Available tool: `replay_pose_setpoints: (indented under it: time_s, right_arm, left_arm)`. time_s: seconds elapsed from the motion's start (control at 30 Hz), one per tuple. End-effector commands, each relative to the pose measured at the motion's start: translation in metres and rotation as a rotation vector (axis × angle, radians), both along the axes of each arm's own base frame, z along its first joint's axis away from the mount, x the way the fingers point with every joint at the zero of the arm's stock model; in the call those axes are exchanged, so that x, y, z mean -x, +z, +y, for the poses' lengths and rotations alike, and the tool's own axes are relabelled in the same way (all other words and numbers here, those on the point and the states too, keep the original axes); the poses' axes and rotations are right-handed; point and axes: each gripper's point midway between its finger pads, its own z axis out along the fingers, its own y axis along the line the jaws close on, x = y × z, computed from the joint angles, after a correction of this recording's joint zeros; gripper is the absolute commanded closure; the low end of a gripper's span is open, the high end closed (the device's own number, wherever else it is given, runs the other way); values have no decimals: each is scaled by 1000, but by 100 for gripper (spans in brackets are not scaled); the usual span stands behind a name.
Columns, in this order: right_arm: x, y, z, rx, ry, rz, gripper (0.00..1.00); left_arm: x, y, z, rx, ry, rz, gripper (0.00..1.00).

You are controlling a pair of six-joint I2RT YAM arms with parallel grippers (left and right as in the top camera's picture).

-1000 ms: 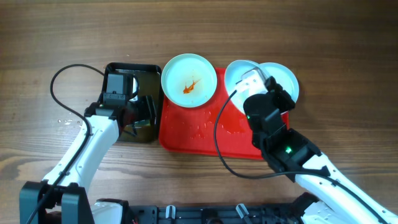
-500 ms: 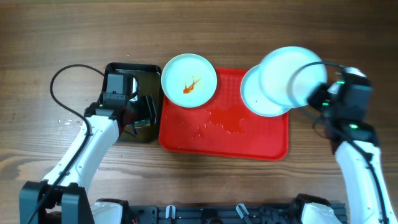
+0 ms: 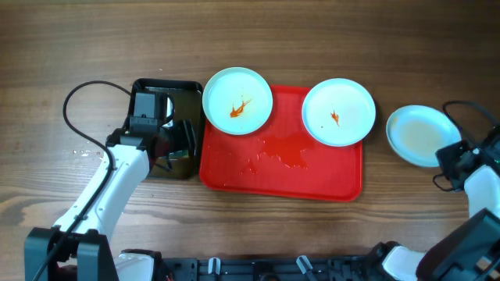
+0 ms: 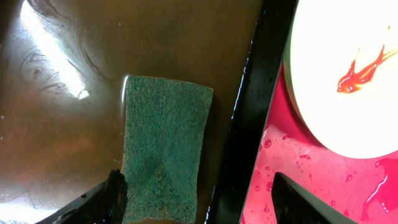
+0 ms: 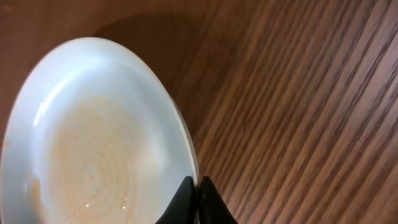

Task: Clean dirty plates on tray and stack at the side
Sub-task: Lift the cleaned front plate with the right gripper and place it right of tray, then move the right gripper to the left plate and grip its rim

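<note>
Near the tabletop's right edge, the right hand (image 5: 198,191) pinches the rim of a filmy plate (image 3: 420,134), on open wood apart from the red tray (image 3: 281,168). The left plate (image 3: 237,101) and right plate (image 3: 338,112), both smeared, overhang the tray's far corners. The left hand (image 4: 202,198) gapes wide over a green sponge (image 4: 165,149).

Both arms wear white casings with black joints: left arm (image 3: 109,183), right arm (image 3: 478,178). A thin black cable (image 3: 78,97) loops off each. The left gripper (image 4: 199,186) has 2 black, tapered fingers (image 4: 109,199).
</note>
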Motion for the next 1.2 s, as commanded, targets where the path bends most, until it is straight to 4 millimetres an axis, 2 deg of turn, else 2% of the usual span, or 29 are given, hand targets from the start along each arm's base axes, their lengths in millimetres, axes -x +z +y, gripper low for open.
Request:
replay_pose_setpoints:
  time_s: [0.0,0.07,0.13,0.23,0.27,0.33,0.37,0.43,0.57,0.63,0.67,0.7,0.77,0.87,0.97,1.0,1.07,1.13,1.17]
  right_arm:
    - [-4,2,-7,16,-16,-6,77]
    - [-18,7,-1,-15,24,-79,62]
    - [-35,13,10,-68,80,-168,58]
    - [-60,23,46,-161,252,-271,57]
    - [-68,25,67,-170,370,-281,57]
    - [-76,24,94,-164,498,-262,55]
    - [-83,24,115,-156,592,-256,54]
    - [-93,27,145,-139,717,-252,53]
    - [-113,46,200,-19,903,-209,53]
    - [-122,59,237,6,1015,-231,52]
    - [-123,65,261,13,1094,-247,51]
    - [-122,68,277,17,1145,-255,50]
    - [-115,68,319,42,1285,-262,41]
    - [-106,69,350,29,1368,-236,39]
    - [-114,99,360,24,1404,-211,39]
    - [-121,115,363,31,1416,-212,39]
    - [-135,132,367,29,1423,-198,39]
    - [-145,127,372,7,1426,-178,36]
    - [-150,116,377,-21,1435,-170,36]
  left_arm:
    - [-4,7,-1,13,4,-22,28]
    - [-4,8,-1,12,5,-23,28]
    - [-4,8,-1,12,5,-23,28]
    - [-4,8,-1,13,4,-23,28]
    - [-4,8,-1,13,4,-23,28]
    - [-4,8,-1,13,4,-23,27]
    - [-4,8,-1,13,4,-23,27]
    - [-4,8,-1,13,4,-23,27]
    - [-4,8,-1,11,4,-24,27]
    - [-7,7,6,-26,22,-33,26]
    - [-8,5,13,-60,39,-35,26]
    - [-8,4,17,-82,49,-32,26]
    - [-9,-4,19,-95,54,-15,25]
    - [-9,-12,18,-95,51,4,25]
    - [-11,-19,14,-75,41,17,22]
    - [-13,-22,12,-69,38,17,22]
    - [-16,-25,12,-68,38,15,21]
    - [-16,-30,12,-70,38,25,20]
    - [-15,-35,12,-72,37,40,20]
